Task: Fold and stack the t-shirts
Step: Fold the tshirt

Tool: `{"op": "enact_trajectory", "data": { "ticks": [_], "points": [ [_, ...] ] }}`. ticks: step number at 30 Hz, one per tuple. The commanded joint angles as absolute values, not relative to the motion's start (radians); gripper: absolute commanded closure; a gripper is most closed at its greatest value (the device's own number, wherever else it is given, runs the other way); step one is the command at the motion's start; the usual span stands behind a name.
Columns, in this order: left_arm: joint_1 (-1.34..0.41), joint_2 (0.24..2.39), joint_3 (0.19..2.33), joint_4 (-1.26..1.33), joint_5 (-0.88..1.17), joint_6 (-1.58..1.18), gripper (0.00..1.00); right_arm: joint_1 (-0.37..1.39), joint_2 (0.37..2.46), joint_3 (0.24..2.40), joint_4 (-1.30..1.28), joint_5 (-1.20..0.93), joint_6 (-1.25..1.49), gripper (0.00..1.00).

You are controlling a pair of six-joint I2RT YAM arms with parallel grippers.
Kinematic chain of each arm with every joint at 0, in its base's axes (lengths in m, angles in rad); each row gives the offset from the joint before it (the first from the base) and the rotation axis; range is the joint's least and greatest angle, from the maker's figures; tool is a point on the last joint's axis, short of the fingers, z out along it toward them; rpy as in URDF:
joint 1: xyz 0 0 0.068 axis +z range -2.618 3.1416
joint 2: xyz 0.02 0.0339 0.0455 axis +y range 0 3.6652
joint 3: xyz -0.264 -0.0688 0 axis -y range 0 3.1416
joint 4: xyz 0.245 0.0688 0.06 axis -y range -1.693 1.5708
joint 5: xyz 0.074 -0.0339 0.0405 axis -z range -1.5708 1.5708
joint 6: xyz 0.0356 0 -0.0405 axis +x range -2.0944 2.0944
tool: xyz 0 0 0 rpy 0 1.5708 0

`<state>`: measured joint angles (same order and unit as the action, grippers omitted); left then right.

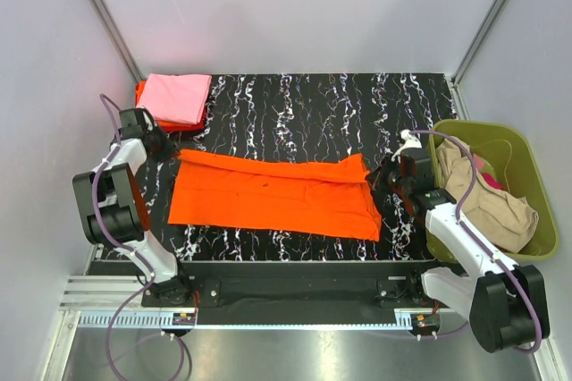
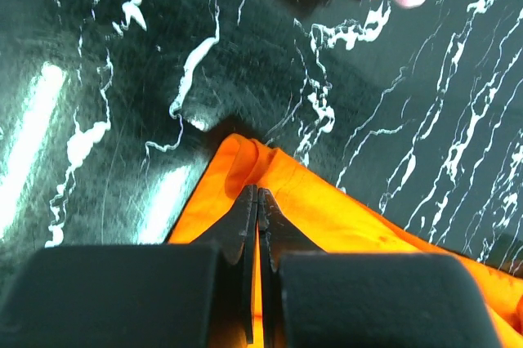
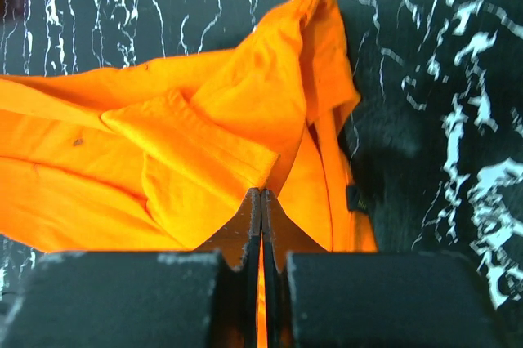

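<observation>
Now, orange t-shirt (image 1: 273, 195): long band along the counter's (image 1: 357, 113) near edge.
Left tool (image 2: 255, 201): clenched on its left far corner.
Right tool (image 3: 261, 201): clenched on bunched cloth at its right end.
Risk: thin pinches may slip; uneven pull would skew the fold.

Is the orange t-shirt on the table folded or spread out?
Partly folded: the orange t-shirt lies as a long band, with cloth layers doubled over.

An olive-green plastic basket (image 1: 527, 186) stands just to the right of the right gripper (image 1: 382, 179) — at the edge of the black, white-veined table (image 1: 313, 113), which spreads beneath and ahead of that gripper.
</observation>
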<state>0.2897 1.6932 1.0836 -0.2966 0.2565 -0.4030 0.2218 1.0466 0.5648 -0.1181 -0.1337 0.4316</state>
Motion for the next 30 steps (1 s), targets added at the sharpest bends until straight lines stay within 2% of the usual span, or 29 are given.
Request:
{"op": "enact_trajectory", "data": {
  "ticks": [1,13,17,18,21,22,26,30],
  "points": [
    [0.295,1.631,1.078,-0.264,0.27,-0.385,1.0,0.222,1.0,0.545,-0.1,-0.153,0.486,1.0],
    [0.298,1.602,1.028,-0.311,0.233,-0.367,1.0,0.221,0.948,0.508,-0.163,-0.136,0.523,1.0],
    [0.298,1.592,1.0,-0.31,0.224,-0.38,0.93,0.222,0.96,0.486,-0.169,-0.219,0.58,1.0],
    [0.298,1.591,0.996,-0.31,0.221,-0.38,0.88,0.224,0.96,0.48,-0.169,-0.221,0.597,1.0],
    [0.299,1.583,0.991,-0.318,0.201,-0.385,0.77,0.224,0.939,0.476,-0.193,-0.239,0.627,0.92],
    [0.298,1.579,0.994,-0.339,0.19,-0.391,0.75,0.224,0.922,0.479,-0.212,-0.245,0.633,0.85],
    [0.296,1.52,1.019,-0.414,0.078,-0.405,0.7,0.224,0.873,0.541,-0.354,-0.253,0.663,0.68],
    [0.244,1.476,1.04,-0.411,0.089,-0.387,0.68,0.224,0.833,0.604,-0.422,-0.224,0.67,0.64]
  ]
}}
